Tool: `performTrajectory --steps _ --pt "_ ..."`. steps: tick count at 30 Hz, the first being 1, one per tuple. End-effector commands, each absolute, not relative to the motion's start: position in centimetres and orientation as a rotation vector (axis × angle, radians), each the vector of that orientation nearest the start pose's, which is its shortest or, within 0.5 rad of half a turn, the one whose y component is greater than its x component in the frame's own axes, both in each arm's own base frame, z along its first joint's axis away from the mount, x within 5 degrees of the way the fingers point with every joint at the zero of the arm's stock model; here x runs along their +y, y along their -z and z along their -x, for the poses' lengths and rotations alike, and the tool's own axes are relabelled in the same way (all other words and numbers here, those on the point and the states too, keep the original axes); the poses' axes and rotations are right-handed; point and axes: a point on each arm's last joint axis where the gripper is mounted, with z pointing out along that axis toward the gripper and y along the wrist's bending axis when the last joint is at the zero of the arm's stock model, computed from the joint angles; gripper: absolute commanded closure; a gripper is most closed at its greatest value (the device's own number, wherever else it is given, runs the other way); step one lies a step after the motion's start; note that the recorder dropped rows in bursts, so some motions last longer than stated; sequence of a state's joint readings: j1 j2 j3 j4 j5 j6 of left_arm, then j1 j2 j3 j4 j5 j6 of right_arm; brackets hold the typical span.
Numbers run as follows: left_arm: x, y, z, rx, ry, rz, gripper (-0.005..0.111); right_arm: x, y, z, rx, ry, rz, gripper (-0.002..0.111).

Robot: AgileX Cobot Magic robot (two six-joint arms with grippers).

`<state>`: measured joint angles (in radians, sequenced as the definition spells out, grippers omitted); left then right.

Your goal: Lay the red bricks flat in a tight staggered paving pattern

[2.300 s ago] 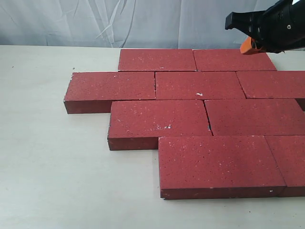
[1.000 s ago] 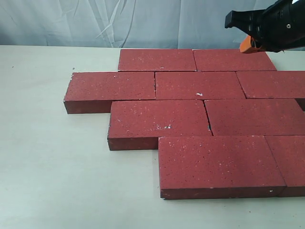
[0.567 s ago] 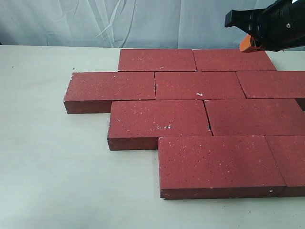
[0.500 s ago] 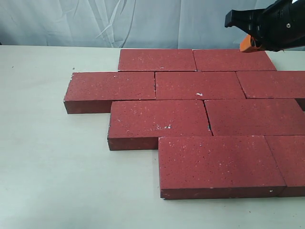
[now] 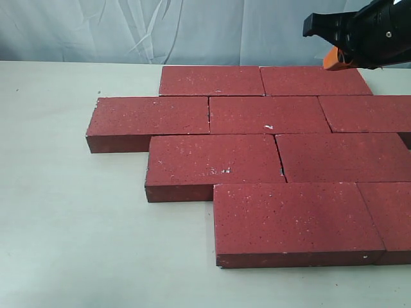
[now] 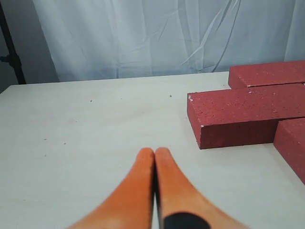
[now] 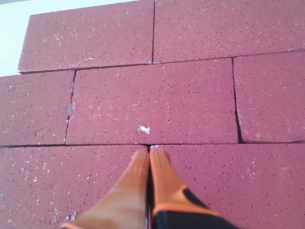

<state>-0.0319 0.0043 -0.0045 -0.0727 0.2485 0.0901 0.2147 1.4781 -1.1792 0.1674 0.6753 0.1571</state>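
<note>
Several dark red bricks [image 5: 270, 114] lie flat on the table in four staggered rows, their edges close together with thin seams between them. My right gripper [image 5: 332, 61] hangs above the far right of the paving, shut and empty. In the right wrist view its orange fingertips [image 7: 149, 152] hover over a seam between two bricks [image 7: 152, 102]. My left gripper [image 6: 155, 151] is out of the exterior view. It is shut on nothing, well above bare table, and the left end of a brick row [image 6: 243, 114] lies ahead of it to one side.
The pale table [image 5: 64, 212] stretches out left of and in front of the bricks. A white cloth backdrop [image 5: 128, 29] hangs behind the far edge. The paving runs past the right edge of the exterior view.
</note>
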Motion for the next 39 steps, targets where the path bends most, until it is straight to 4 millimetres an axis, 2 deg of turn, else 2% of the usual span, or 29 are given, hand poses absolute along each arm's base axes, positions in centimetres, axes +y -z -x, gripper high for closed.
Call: performTrajectory --steps 1,9,39 --pt "-0.39 -19.09 -5.52 1.729 0.057 -0.029 0.107 7.56 -31.08 -30.98 2.455 -0.348 -0.052 0.109" --pt "-0.39 -19.09 -5.52 1.730 0.108 0.030 0.107 7.57 -31.08 -30.98 2.455 -0.351 -0.053 0.109" --pt "-0.38 -19.09 -5.52 1.730 0.101 0.025 0.107 7.55 -31.07 -30.98 2.455 -0.346 -0.050 0.109"
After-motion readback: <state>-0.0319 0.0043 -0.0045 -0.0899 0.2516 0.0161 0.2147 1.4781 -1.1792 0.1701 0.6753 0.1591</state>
